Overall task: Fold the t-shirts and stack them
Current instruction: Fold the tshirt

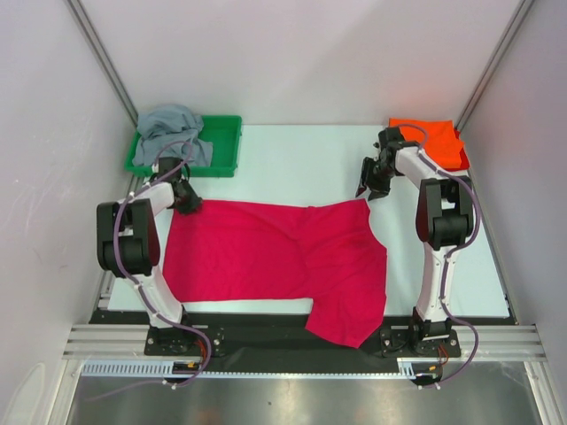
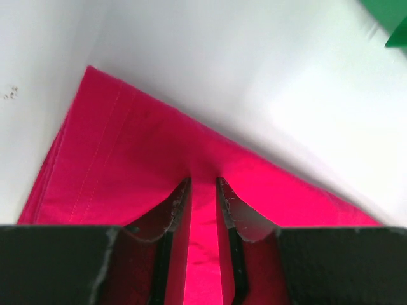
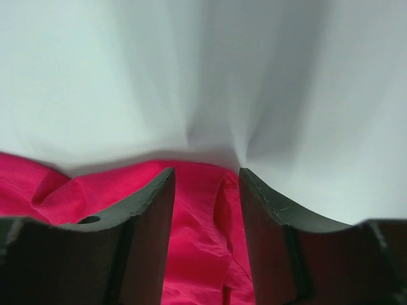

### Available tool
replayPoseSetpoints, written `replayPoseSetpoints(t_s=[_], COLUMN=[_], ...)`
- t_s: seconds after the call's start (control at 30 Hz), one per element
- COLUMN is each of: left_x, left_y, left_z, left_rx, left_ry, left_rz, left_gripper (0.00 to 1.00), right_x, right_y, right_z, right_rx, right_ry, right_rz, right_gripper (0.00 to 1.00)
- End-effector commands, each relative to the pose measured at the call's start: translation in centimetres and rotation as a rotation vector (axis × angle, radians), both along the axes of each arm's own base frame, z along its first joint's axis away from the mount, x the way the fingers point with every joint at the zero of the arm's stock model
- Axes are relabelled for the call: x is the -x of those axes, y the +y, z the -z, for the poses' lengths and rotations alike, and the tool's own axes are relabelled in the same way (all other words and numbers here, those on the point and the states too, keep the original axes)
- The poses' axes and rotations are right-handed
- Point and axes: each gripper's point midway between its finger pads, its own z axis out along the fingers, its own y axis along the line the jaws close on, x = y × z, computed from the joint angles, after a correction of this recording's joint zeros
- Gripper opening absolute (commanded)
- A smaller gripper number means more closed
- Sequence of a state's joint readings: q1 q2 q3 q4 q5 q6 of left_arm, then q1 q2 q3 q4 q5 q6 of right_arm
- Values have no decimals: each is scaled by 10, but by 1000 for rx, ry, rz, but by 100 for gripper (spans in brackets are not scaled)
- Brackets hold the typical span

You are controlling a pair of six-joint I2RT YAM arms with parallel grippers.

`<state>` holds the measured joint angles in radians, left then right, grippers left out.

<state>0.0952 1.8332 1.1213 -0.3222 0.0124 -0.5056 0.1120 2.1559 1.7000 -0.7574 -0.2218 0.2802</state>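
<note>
The crimson-pink t-shirt (image 1: 275,252) lies spread flat across the middle of the table, one sleeve hanging over the near edge. My left gripper (image 1: 188,203) is at its far left corner, and in the left wrist view it (image 2: 203,181) is closing on the shirt's edge (image 2: 127,159). My right gripper (image 1: 367,189) is at the shirt's far right corner. In the right wrist view its jaws (image 3: 206,171) stand open with the shirt's hem (image 3: 197,235) between them. The orange t-shirt (image 1: 436,142) lies folded at the back right. The grey t-shirt (image 1: 173,131) is crumpled in the tray.
A green plastic tray (image 1: 226,142) stands at the back left and shows in the left wrist view (image 2: 388,19). White walls and metal frame posts (image 1: 106,62) close in the table. The black front rail (image 1: 283,332) runs along the near edge.
</note>
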Motion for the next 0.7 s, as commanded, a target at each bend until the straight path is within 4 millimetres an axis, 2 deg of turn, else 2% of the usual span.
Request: replayPoseSetpoints(t_s=[0.0,0.17,0.2,0.37,0.47,0.67], left_x=[-19,-20,-22,-23,-20,-8], left_y=[4,6,7,10,13,20], left_z=[-10,-2,-2,9,21,27], left_rx=[8,20,18,19,19,-10], left_ry=[-44,-21,-20,18,75,114], left_rz=[2,-3,-8,-44,-63,-107], left_gripper=[26,26,26,22,20,19], right_x=[-9,-1,0,1,-3,-18], right_y=[9,7,6,-3,-14,-40], right_z=[-17,-10,-8,0,1,-13], right_rx=[-47,-48,-43,-18,22,113], right_ry=[-71,-48,-41,-19,-26,-97], right_rz=[-35,-55,-51,-24,20,109], right_gripper=[49,44,35,17,0,0])
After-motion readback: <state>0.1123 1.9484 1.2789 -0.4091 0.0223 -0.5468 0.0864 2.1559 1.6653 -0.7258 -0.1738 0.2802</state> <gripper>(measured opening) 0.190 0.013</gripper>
